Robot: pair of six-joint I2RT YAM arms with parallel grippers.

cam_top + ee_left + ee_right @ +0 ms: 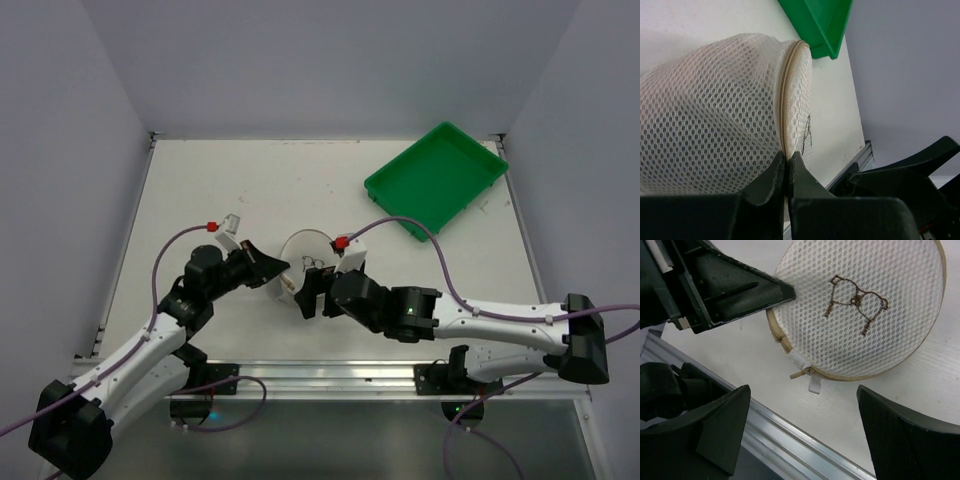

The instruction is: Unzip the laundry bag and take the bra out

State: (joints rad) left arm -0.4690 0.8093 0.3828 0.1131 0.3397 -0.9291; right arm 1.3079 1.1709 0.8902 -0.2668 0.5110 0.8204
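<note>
Laundry bag point(715, 125) mesh sits pinched at its rim by the left tool point(788, 160). The two dark fingers are pressed flat together right where the tan zipper seam point(782, 100) runs down to them. From the right wrist view, that same tool's pointed tip lies on the left edge of the bag's round face.

The right tool point(804, 392) stands wide open and holds nothing. One finger is on each side of the zipper pull point(802, 372), and neither touches it. The pull lies at the lower edge of the face between two small white fabric tabs point(815, 385), and the zipper there looks closed. A brown stitched bra drawing point(857, 302) marks the white mesh face just above.

The bag is held above the white bench point(200, 190), about midway between the left and right edges and closer to the near edge than the far one. It is between the two tools. An aluminium rail point(330, 372) runs along the near edge, on the near side of the right tool. A green rectangular tray point(437, 178) lies at an angle in the far right corner, well apart from the bag.
</note>
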